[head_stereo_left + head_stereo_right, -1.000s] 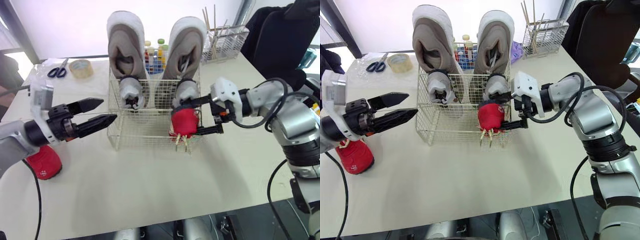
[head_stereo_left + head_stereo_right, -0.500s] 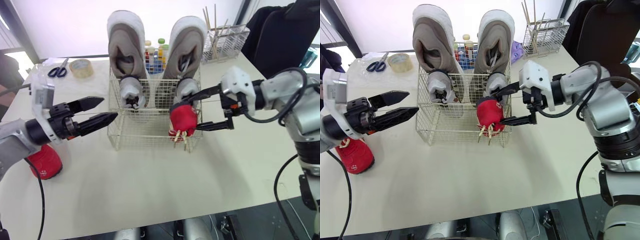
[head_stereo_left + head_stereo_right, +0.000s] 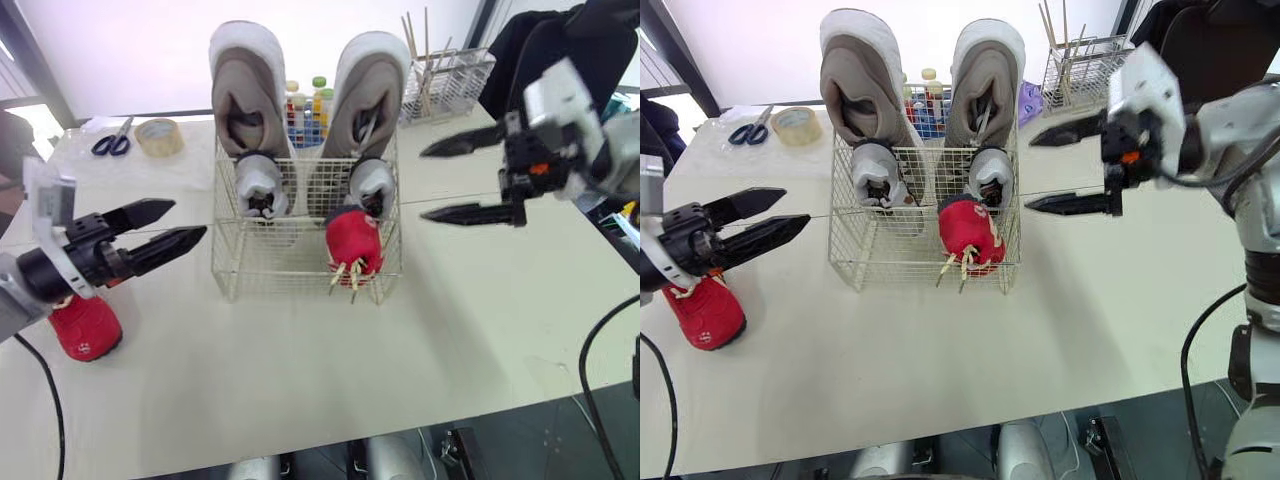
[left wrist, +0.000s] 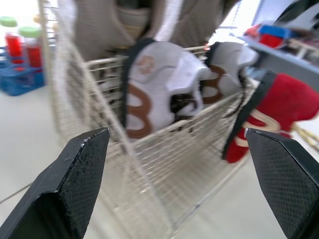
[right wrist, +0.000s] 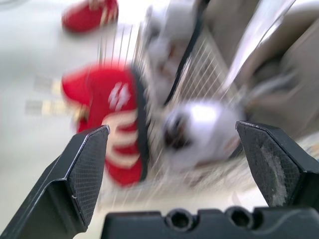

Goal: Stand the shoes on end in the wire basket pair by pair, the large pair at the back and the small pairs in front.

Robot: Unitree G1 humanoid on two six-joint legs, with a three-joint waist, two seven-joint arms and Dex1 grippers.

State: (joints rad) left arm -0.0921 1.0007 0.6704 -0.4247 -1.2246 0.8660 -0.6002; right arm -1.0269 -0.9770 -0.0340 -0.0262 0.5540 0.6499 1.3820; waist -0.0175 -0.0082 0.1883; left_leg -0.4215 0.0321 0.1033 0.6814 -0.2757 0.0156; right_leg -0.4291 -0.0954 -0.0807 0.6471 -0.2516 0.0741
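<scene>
The wire basket [image 3: 244, 274] stands mid-table. Two large tan shoes [image 3: 240, 90] [image 3: 368, 90] stand on end at its back. In front of them stand two small white shoes [image 3: 258, 185] [image 3: 372, 185]. One small red shoe [image 3: 354, 243] stands in the front right corner, laces hanging through the wire. Its mate, the other red shoe [image 3: 85, 325], lies on the table at the left. Just above that shoe my left gripper [image 3: 190, 220] is open and empty, pointing at the basket. To the right of the basket, my right gripper [image 3: 422, 183] hovers open and empty.
Behind the basket sits a blue crate of bottles [image 3: 305, 105]. A tape roll [image 3: 160, 136] and scissors [image 3: 110, 140] lie at the back left. A wire holder with sticks [image 3: 445, 80] stands at the back right, near a black jacket [image 3: 560, 50].
My right gripper has let go of the red shoe and drawn back to the right and upward. The red shoe stays in the basket. My left gripper has shifted slightly left.
</scene>
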